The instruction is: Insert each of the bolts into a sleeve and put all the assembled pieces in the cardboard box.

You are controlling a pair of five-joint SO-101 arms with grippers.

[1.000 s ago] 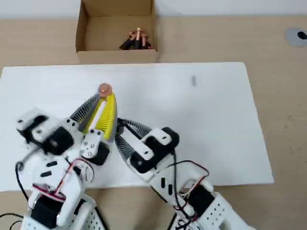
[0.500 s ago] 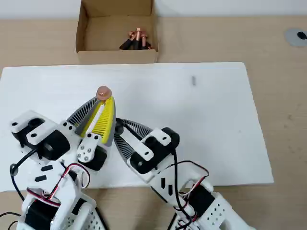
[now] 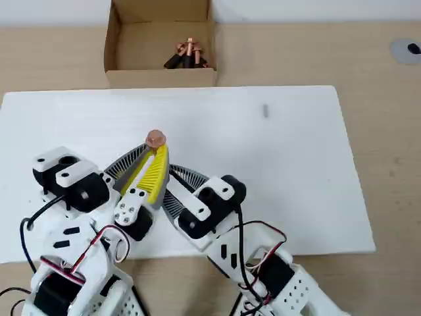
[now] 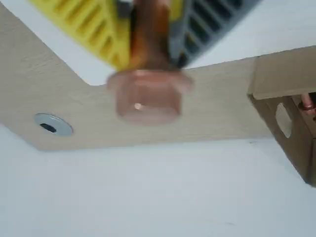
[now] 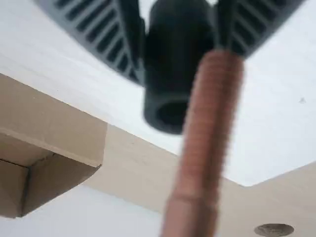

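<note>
Now | left fingers (image 4: 84, 24) are clamping a copper bolt (image 4: 148, 94), flanged head pointing outward | right fingers (image 5: 94, 29) are clamping a black hollow sleeve (image 5: 173, 74), threaded shank lying beside its mouth

We see bright, even, diffuse light over the worktop (image 3: 381, 99), where the white sheet (image 3: 276, 178) glares almost featureless and carries only faint, soft-edged shadows. The cardboard box (image 3: 118, 39) is shaded along its inner walls. In the left wrist view we catch 1 small glint on the copper bolt (image 4: 148, 94), while the black sleeve (image 5: 173, 74) reads dark with barely any sheen.
</note>
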